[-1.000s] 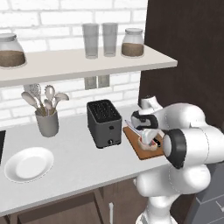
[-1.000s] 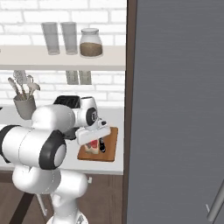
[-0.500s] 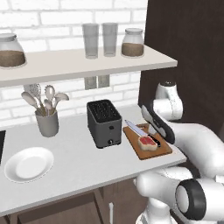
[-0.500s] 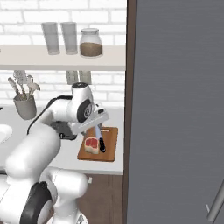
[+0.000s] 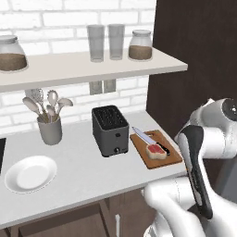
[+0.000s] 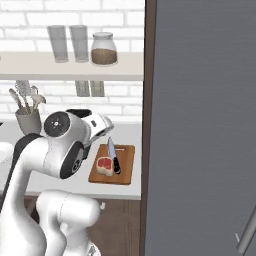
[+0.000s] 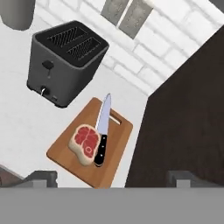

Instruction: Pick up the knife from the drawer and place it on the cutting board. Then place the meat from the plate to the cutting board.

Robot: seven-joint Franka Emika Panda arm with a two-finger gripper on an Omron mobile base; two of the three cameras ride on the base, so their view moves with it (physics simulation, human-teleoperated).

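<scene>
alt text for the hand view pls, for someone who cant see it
Looking down on a reddish-brown cutting board carrying a raw red steak with a black-handled knife lying right beside it, blade pointing toward the white brick wall. A black two-slot toaster stands on the white counter nearby, with a dark panel alongside.

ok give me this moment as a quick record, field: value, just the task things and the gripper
knife: flat on the cutting board, blade toward the wall
meat: on the board, against the knife's handle side
cutting board: on the counter, right of the toaster
plate: on the counter, left end, nothing on it
gripper: above the board, open, holding nothing
task state: both things appear placed
</scene>
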